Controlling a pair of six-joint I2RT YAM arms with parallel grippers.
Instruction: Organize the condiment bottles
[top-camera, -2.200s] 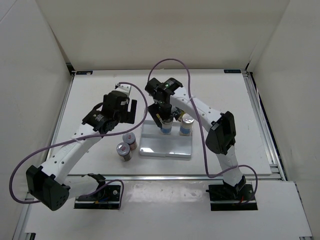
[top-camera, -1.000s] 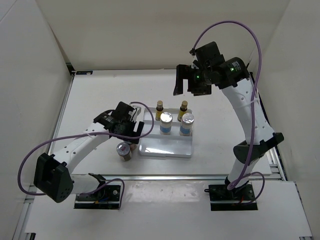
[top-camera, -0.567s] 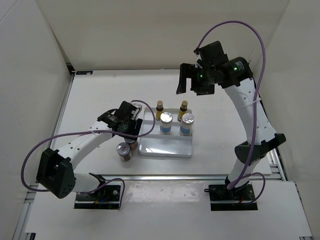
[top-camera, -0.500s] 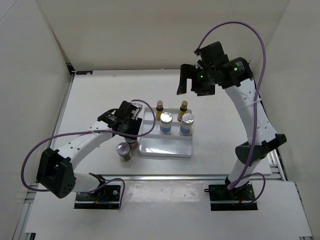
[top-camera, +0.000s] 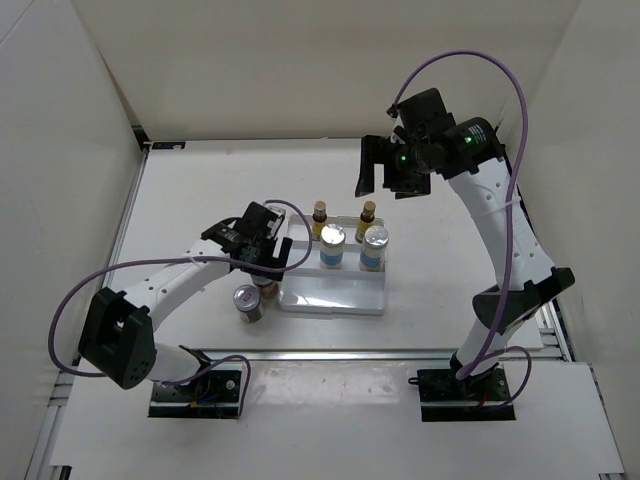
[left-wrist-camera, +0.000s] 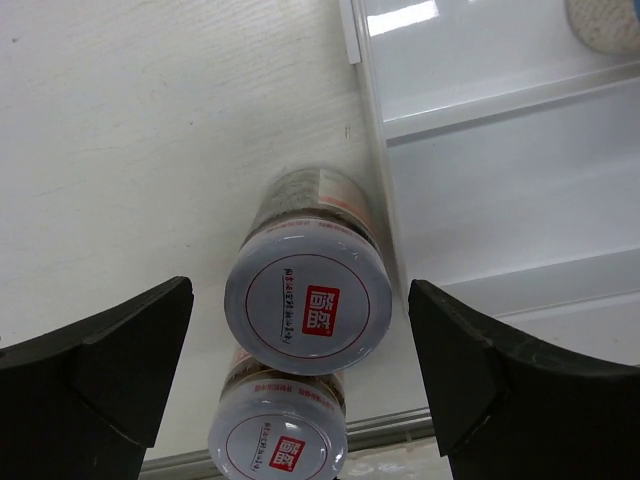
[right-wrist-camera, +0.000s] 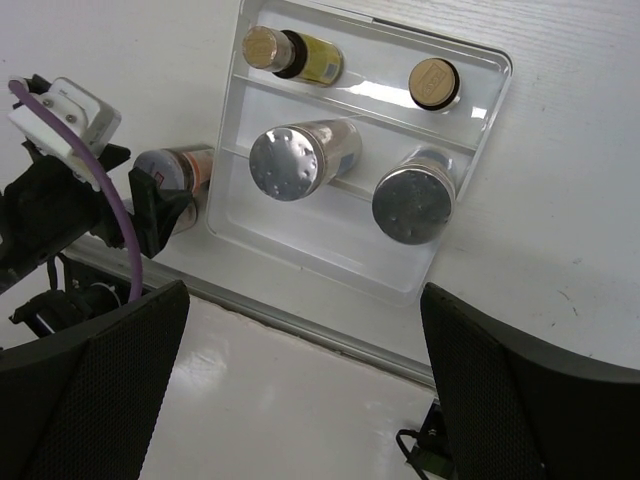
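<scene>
White tabletop (top-camera: 200, 200) is seen from above, with two robot arms fixed at its near edge. At the left, two short silver-lidded jars with reddish labels are stood upright on the table, lids up and long axes vertical, just outside the left rim of a ridged tray. The nearer jar (top-camera: 249, 300) is placed just in front of the farther jar (top-camera: 264, 283); whether they touch cannot be told.

The left gripper (top-camera: 265, 262) is pointed down directly over the farther jar. In the left wrist view, its black fingers (left-wrist-camera: 110, 370) are spread wide on either side of that jar's lid, with bare table visible in each gap, so nothing is gripped.

Next to the right, the white tray (top-camera: 330, 297) is laid flat. Four bottles are stood upright in it, caps up and long axes vertical. In the back row are the left yellow bottle (top-camera: 319, 214) and the right yellow bottle (top-camera: 367, 214), slim and tan-capped. In the row just in front are the left blue bottle (top-camera: 332, 244) and the right blue bottle (top-camera: 374, 244), taller and silver-capped.

Farthest right, the right gripper (top-camera: 383, 172) is raised high beyond the tray's back edge, spread wide, with nothing held.
</scene>
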